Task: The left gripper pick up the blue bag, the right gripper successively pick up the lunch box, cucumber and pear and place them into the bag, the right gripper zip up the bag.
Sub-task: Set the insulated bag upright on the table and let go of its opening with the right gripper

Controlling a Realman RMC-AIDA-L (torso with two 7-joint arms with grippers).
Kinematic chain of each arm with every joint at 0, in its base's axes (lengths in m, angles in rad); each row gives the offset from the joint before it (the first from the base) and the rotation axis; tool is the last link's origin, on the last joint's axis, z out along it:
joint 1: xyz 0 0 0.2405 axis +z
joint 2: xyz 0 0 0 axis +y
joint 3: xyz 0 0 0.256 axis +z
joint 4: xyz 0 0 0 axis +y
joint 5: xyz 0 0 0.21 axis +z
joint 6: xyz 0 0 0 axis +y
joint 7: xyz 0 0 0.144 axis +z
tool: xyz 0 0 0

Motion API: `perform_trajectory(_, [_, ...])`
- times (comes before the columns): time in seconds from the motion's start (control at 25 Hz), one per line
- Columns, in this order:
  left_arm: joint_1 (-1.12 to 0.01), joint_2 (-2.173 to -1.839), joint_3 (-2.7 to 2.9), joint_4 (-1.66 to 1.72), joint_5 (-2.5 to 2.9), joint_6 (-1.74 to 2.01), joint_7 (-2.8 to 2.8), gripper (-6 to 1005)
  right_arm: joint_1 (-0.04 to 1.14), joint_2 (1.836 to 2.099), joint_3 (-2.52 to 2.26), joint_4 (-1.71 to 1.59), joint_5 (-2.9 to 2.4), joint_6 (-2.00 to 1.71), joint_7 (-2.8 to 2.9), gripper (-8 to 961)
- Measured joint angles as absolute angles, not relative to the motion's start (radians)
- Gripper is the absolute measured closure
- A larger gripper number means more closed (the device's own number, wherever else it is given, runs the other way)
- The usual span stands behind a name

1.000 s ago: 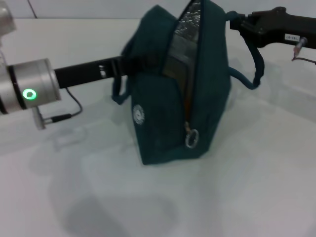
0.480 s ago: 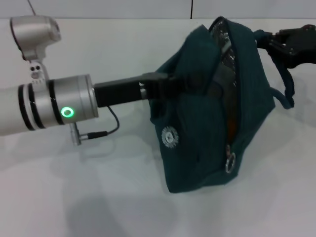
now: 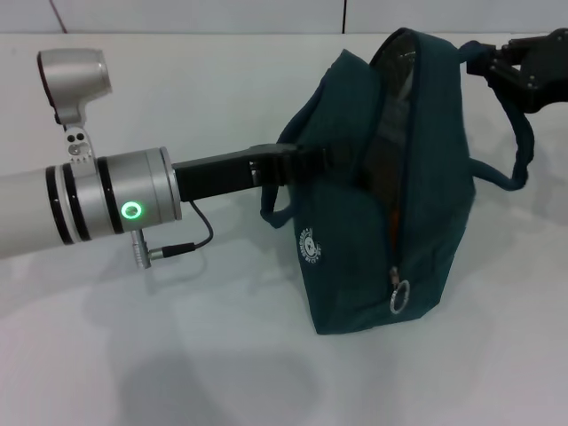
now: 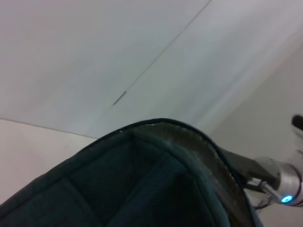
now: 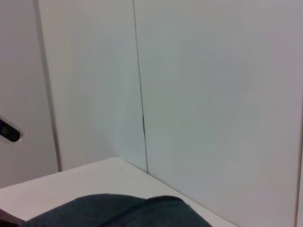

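Observation:
The blue bag (image 3: 430, 177) stands upright on the white table, its round white logo (image 3: 309, 246) facing me and the metal ring pull (image 3: 398, 297) hanging low on the front end of the zipper. My left gripper (image 3: 333, 161) reaches in from the left and is shut on the bag's near side by a handle loop. My right gripper (image 3: 499, 64) sits at the bag's far top corner, beside the other handle (image 3: 524, 151). An orange sliver (image 3: 391, 217) shows through the zipper gap. The lunch box, cucumber and pear are hidden. Bag fabric (image 4: 156, 184) fills the lower part of the left wrist view.
The white table (image 3: 204, 355) stretches in front of and left of the bag. White wall panels (image 5: 189, 94) rise behind it. A cable (image 3: 177, 247) hangs under my left wrist. In the left wrist view my right arm (image 4: 279, 182) shows a blue light.
The bag and my left arm have shifted right and lower in the head view. My right gripper has stayed at the bag's top corner. The zipper gap looks narrower.

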State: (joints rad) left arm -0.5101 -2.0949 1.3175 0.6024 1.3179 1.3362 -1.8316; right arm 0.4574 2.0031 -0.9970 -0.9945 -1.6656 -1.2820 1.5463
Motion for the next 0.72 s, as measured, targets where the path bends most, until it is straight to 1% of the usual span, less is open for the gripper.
perform_trajectory(0.28, [-0.510, -2.095, 1.318, 0.577, 1.317, 1.314, -1.825, 968, 0.479, 2.009, -0.997, -0.985, -1.709, -1.278, 1.549, 840])
perform_trajectory(0.72, [-0.507, -2.097, 1.319, 0.577, 1.316, 1.305, -1.825, 967, 0.452, 2.009, -0.988, -0.968, -1.701, -1.299, 1.506, 811])
